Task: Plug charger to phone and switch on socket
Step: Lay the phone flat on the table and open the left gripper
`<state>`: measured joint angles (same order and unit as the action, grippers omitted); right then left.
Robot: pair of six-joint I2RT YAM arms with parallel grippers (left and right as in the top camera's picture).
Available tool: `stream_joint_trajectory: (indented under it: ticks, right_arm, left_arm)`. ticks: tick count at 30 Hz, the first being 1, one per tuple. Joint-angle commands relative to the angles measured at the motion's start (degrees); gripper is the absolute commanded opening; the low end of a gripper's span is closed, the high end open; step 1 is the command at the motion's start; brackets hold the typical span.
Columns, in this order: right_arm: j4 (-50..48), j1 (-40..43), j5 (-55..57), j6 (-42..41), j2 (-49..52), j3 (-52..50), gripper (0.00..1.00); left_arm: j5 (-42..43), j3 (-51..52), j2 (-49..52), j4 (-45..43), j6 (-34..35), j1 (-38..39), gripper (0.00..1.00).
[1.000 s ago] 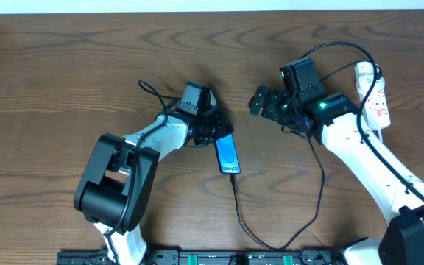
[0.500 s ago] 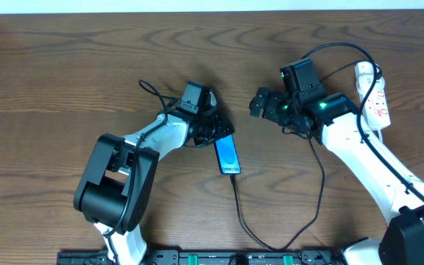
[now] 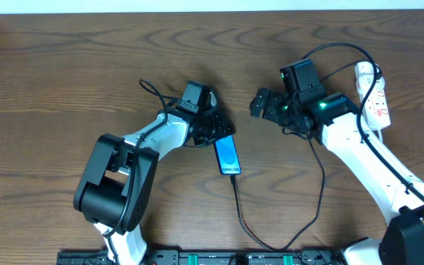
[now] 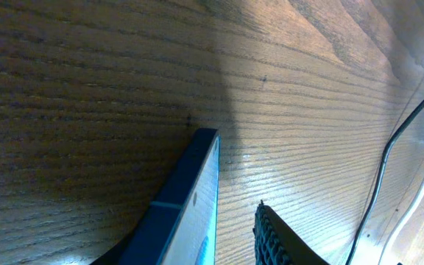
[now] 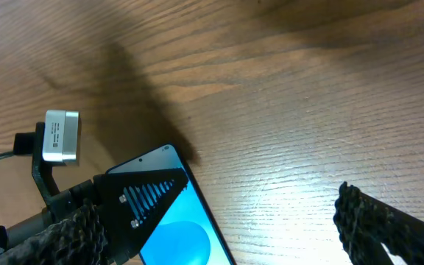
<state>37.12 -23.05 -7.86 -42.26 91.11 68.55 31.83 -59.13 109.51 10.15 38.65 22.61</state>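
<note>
Overhead: the charger (image 3: 239,213) already meets the phone (image 3: 228,156) mid-counter, so the socket (image 3: 374,94) by the far right corner is what remains. The left fingers (image 3: 213,132) sit at the phone's far end.

Left wrist: a gap shows beside the phone, so I cannot tell if it is gripped.

Right wrist: the right fingers (image 3: 258,103) are spread wide and empty. Best to close them and press the switch with one tip, clear of the cable.

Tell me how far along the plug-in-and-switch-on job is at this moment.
Looks done: the charger runs into the lower end of the phone. In hand: the left tool sits at its top end and the right tool hangs open nearby. Left: switching on the socket; neither tool is at it.
</note>
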Motion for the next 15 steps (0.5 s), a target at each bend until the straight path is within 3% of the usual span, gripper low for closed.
stream_joint_trajectory:
  ticks: [1, 15]
  right_arm:
    - [0.2, 0.1, 0.9, 0.8, -0.9, 0.3, 0.99]
    - [1.3, 0.1, 2.0, 0.8, -0.9, 0.3, 0.99]
  left_arm:
    - [-3.0, 1.3, 2.0, 1.9, -1.6, 0.1, 0.38]
    - [-4.7, 1.3, 2.0, 6.8, -3.0, -4.3, 0.38]
